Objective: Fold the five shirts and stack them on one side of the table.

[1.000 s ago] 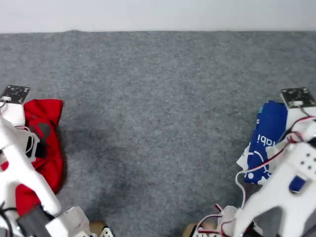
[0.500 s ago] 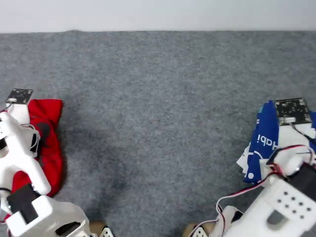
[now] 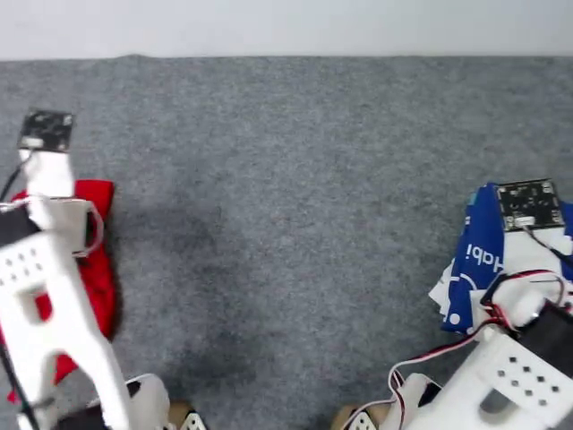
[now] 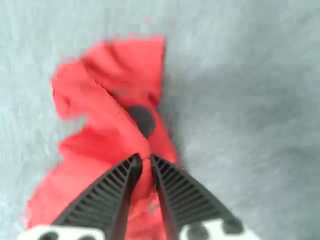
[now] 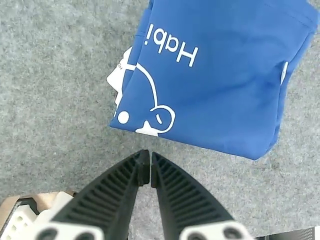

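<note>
A crumpled red shirt (image 3: 101, 269) lies at the table's left edge, partly under my left arm (image 3: 45, 278). In the left wrist view a ridge of the red shirt (image 4: 110, 100) rises into my left gripper (image 4: 144, 165), which is shut on that fold. At the right edge lies a folded blue shirt (image 3: 488, 237) with white print, on top of a white shirt (image 3: 442, 292). My right gripper (image 5: 150, 167) is shut with nothing in it, over the carpet just beside the blue shirt (image 5: 225, 80); a corner of the white shirt (image 5: 120, 75) pokes out.
Grey carpet (image 3: 295, 197) covers the table, with a wide open stretch between the two arms. A white wall runs along the far edge. Both arm bases stand at the near edge.
My left arm has swung towards the far side over the red shirt, its wrist now higher in the picture. The right arm moved only a little, then held still.
</note>
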`<action>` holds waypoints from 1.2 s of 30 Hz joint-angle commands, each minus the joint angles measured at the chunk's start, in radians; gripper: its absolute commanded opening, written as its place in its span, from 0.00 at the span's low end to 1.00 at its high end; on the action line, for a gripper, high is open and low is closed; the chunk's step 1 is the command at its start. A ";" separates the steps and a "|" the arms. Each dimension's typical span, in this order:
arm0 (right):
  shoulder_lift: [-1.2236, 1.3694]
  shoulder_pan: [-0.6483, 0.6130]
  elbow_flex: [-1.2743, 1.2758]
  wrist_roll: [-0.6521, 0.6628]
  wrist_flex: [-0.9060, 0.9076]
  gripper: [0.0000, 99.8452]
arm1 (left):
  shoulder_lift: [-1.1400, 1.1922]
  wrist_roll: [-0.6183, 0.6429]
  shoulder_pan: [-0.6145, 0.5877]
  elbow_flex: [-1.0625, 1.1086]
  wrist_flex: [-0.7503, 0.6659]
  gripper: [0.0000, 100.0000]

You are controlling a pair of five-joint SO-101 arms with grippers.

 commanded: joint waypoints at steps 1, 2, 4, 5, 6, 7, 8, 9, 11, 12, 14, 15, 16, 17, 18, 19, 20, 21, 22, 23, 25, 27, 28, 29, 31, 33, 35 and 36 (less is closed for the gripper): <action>-0.010 0.012 -0.006 -0.006 0.041 0.01 | -0.201 0.091 0.221 -0.008 0.015 0.00; -0.010 0.012 -0.006 -0.006 0.041 0.01 | -0.230 0.103 0.292 -0.008 0.012 0.00; -0.010 0.012 -0.006 -0.006 0.041 0.01 | -0.259 0.121 0.440 -0.004 -0.025 0.00; -0.010 0.012 -0.006 -0.006 0.041 0.01 | -0.261 0.132 0.506 -0.004 -0.044 0.00; -0.010 0.012 -0.006 -0.006 0.041 0.01 | -0.255 0.144 0.565 -0.004 -0.071 0.00; -0.010 0.012 -0.005 -0.006 0.041 0.01 | -0.244 0.155 0.623 -0.004 -0.098 0.00; -0.010 0.012 -0.003 -0.005 0.041 0.01 | -0.230 0.166 0.674 -0.005 -0.124 0.00; -0.010 0.012 0.005 -0.005 0.041 0.01 | -0.212 0.173 0.720 -0.005 -0.150 0.00; -0.013 0.012 0.023 -0.003 0.041 0.01 | -0.170 0.184 0.799 -0.008 -0.183 0.00; -0.016 0.012 0.034 -0.003 0.041 0.01 | -0.147 0.184 0.833 -0.010 -0.195 0.00; -0.018 0.012 0.048 -0.003 0.041 0.01 | -0.107 0.181 0.898 -0.012 -0.199 0.00; -0.018 0.012 0.052 -0.003 0.041 0.01 | -0.092 0.178 0.927 -0.012 -0.201 0.00; -0.018 0.012 0.054 -0.003 0.041 0.01 | -0.078 0.178 0.956 -0.013 -0.201 0.00; -0.018 0.012 0.054 -0.003 0.041 0.01 | -0.069 0.176 0.980 -0.018 -0.201 0.00; -0.018 0.012 0.054 -0.003 0.041 0.01 | -0.057 0.176 0.999 -0.033 -0.201 0.00; -0.018 0.012 0.055 -0.003 0.041 0.01 | -0.044 0.176 1.014 -0.054 -0.201 0.00; -0.018 0.012 0.058 -0.003 0.041 0.01 | -0.028 0.176 1.023 -0.085 -0.213 0.00; -0.018 0.012 0.066 -0.003 0.039 0.01 | -0.002 0.176 1.023 -0.122 -0.236 0.00; -0.018 0.012 0.077 -0.003 0.039 0.01 | 0.028 0.176 1.016 -0.165 -0.261 0.00; -0.018 0.012 0.089 -0.003 0.039 0.01 | 0.069 0.175 0.999 -0.216 -0.285 0.00; -0.018 0.012 0.107 -0.003 0.039 0.01 | 0.170 0.149 0.957 -0.331 -0.318 0.00; -0.018 0.012 0.120 -0.003 0.039 0.01 | 0.282 0.140 0.922 -0.470 -0.324 0.00; -0.018 0.012 0.121 -0.003 0.039 0.01 | 0.331 0.140 0.914 -0.552 -0.310 0.00; -0.018 0.012 0.124 -0.003 0.039 0.01 | 0.379 0.138 0.914 -0.636 -0.285 0.00; -0.018 0.012 0.124 -0.003 0.039 0.01 | 0.451 0.138 0.939 -0.809 -0.201 0.00; -0.018 0.012 0.124 -0.003 0.039 0.01 | 0.505 0.138 0.997 -0.958 -0.107 0.00; -0.016 0.012 0.124 -0.003 0.039 0.01 | 0.545 0.137 1.069 -1.078 -0.012 0.00; -0.015 0.012 0.124 -0.003 0.039 0.01 | 0.562 0.137 1.102 -1.129 0.031 0.00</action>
